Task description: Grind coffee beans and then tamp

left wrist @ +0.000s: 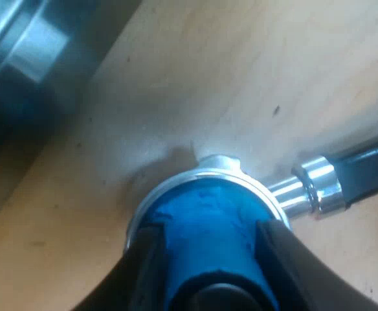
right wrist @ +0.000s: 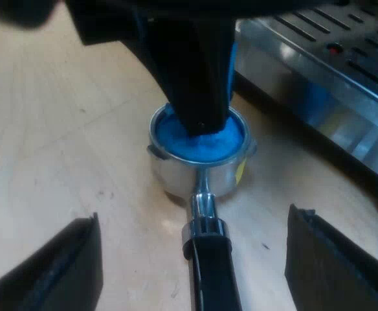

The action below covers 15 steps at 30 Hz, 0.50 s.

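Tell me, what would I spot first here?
The bright blue tamper pops out first, sitting in the round metal holder on the wooden table. The left end effector grips it from above. The shiny machine stands close by.

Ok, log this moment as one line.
stage: tamping | left pincer: shut on blue tamper | blue tamper: seated in metal holder on table | right pincer: open, astride handle, not touching
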Motion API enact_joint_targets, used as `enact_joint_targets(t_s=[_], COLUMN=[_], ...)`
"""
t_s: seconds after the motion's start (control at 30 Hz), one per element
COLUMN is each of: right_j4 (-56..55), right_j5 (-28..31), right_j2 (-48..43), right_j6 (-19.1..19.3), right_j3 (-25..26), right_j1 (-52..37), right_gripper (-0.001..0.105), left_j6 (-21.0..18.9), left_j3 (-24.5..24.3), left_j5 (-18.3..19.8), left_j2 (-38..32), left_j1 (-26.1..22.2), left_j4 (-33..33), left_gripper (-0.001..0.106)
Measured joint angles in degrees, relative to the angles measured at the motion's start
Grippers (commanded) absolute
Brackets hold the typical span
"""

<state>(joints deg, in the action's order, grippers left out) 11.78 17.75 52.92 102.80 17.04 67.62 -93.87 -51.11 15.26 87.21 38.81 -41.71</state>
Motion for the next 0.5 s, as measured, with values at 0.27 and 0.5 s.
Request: enact_joint_targets(t_s=[0.27, 0.5], right_j4=[0.0, 0.0], right_j5=[0.0, 0.0], right_j2=[0.0, 0.0], right_j6=[0.0, 0.0], right_j3=[0.0, 0.0], right_j1=[0.0, 0.0], right_gripper=[0.062, 0.062], left_j6=[0.0, 0.0], left_j3=[0.52, 1.6], left_j5=[0.54, 0.81], left_j2=[1.32, 0.83], left_j1=[0.0, 0.0], left_j4=[0.59, 1.76], left_gripper=[0.0, 0.0])
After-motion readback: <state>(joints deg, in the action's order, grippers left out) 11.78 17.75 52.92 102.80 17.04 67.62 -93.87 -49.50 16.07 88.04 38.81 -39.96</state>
